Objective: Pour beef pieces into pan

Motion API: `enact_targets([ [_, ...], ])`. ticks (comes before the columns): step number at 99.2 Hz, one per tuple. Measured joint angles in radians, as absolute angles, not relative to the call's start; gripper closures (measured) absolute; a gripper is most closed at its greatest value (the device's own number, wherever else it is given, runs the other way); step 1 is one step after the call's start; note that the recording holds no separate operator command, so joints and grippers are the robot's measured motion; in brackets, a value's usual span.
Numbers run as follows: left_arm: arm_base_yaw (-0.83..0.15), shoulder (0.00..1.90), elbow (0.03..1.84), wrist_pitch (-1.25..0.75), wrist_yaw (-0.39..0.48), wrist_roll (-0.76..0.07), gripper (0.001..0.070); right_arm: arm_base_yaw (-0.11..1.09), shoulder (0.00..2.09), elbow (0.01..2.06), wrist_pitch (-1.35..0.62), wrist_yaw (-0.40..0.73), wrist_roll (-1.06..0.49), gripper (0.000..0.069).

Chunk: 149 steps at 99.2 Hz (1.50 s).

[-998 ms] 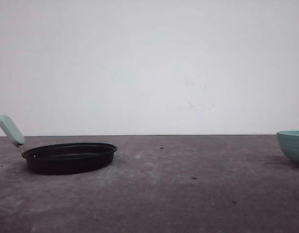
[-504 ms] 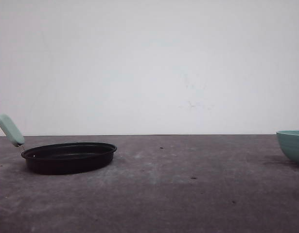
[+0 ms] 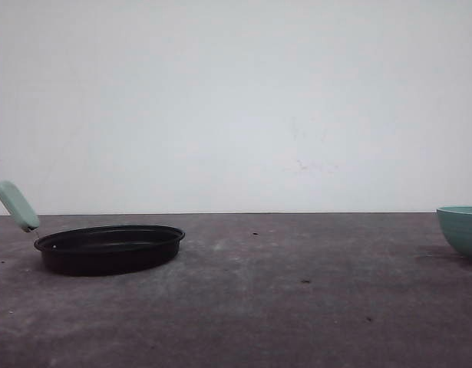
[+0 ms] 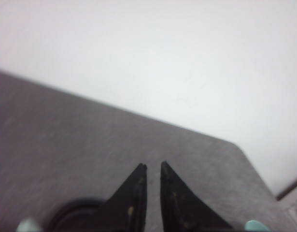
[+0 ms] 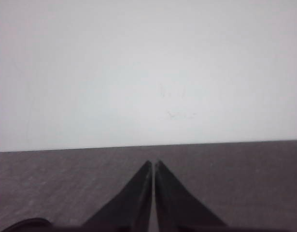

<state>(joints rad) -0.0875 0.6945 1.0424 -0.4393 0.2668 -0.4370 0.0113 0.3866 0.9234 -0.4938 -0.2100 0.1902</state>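
So the pan [image 3: 109,247] sits flat on the grey table [image 3: 297,307] way over on the left, its mint handle [image 3: 17,205] sticking up and out to the left, and a teal bowl [image 3: 461,228] is well apart from it at the far right edge. From this low angle I can't see into the bowl, so I honestly can't tell where the beef pieces are; my guess is in there. The left gripper [image 4: 153,166] has its fingers nearly together with just a narrow slit between the tips, holding nothing, and the right gripper [image 5: 152,163] is pressed together, also empty. Risks as I see it: that long carry across could spill chunks, and a closed gripper can't grab the bowl rim without spreading first.
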Motion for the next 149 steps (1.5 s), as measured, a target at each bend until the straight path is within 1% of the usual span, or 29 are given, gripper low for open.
enact_targets([
  [11, -0.088, 0.748, 1.128, -0.467, 0.273, -0.415, 0.0685, 0.012, 0.491, 1.069, -0.59, -0.21, 0.168, 0.0682],
  [21, -0.088, 0.76, 1.15, -0.483, 0.277, -0.401, 0.0683, 0.011, 0.565, 1.146, -0.646, -0.21, 0.159, 0.0682],
  [25, -0.088, 0.76, 1.15, -0.5, 0.277, -0.399, 0.0672, 0.011, 0.585, 1.164, -0.66, -0.211, 0.156, 0.0682],
  [28, -0.088, 0.76, 1.15, -0.514, 0.277, -0.398, 0.0649, 0.011, 0.595, 1.171, -0.666, -0.213, 0.155, 0.0673],
  [31, -0.088, 0.76, 1.15, -0.527, 0.278, -0.397, 0.0605, 0.011, 0.603, 1.172, -0.669, -0.216, 0.154, 0.0642],
  [33, -0.088, 0.761, 1.15, -0.536, 0.278, -0.395, 0.0563, 0.012, 0.605, 1.172, -0.672, -0.216, 0.154, 0.0604],
  [44, -0.088, 0.761, 1.15, -0.579, 0.278, -0.39, 0.0237, 0.012, 0.62, 1.172, -0.694, -0.217, 0.167, 0.0284],
  [46, -0.088, 0.761, 1.15, -0.585, 0.278, -0.387, 0.018, 0.012, 0.623, 1.172, -0.7, -0.218, 0.171, 0.0237],
  [49, -0.088, 0.762, 1.15, -0.593, 0.278, -0.383, 0.0114, 0.012, 0.627, 1.172, -0.71, -0.222, 0.174, 0.0188],
  [54, -0.088, 0.765, 1.15, -0.604, 0.278, -0.375, 0.0056, 0.012, 0.633, 1.172, -0.728, -0.229, 0.18, 0.0141],
  [60, -0.088, 0.767, 1.15, -0.617, 0.278, -0.365, 0.0023, 0.011, 0.644, 1.172, -0.745, -0.233, 0.181, 0.0101],
  [68, -0.088, 0.767, 1.15, -0.633, 0.278, -0.362, 0.0018, 0.012, 0.661, 1.172, -0.777, -0.235, 0.184, 0.0071],
  [79, -0.088, 0.767, 1.15, -0.676, 0.27, -0.36, 0.0024, 0.011, 0.687, 1.172, -0.845, -0.235, 0.192, 0.0059],
  [83, -0.088, 0.772, 1.15, -0.697, 0.254, -0.36, 0.0047, 0.012, 0.698, 1.172, -0.872, -0.235, 0.193, 0.0058],
  [93, -0.087, 0.805, 1.15, -0.719, 0.216, -0.36, 0.0127, 0.011, 0.73, 1.172, -0.938, -0.235, 0.202, 0.0058],
  [101, -0.086, 0.859, 1.151, -0.714, 0.215, -0.36, 0.0152, 0.012, 0.762, 1.172, -0.974, -0.235, 0.208, 0.0058],
  [118, -0.073, 1.058, 1.151, -0.714, 0.214, -0.371, 0.0161, 0.012, 0.816, 1.172, -1.014, -0.269, 0.213, 0.0058],
  [134, -0.072, 1.219, 1.124, -0.664, 0.211, -0.427, 0.0161, 0.011, 0.8, 1.172, -1.022, -0.288, 0.214, 0.0058],
  [149, -0.067, 1.303, 1.055, -0.569, 0.199, -0.482, 0.0161, 0.012, 0.778, 1.172, -1.058, -0.287, 0.214, 0.0058],
])
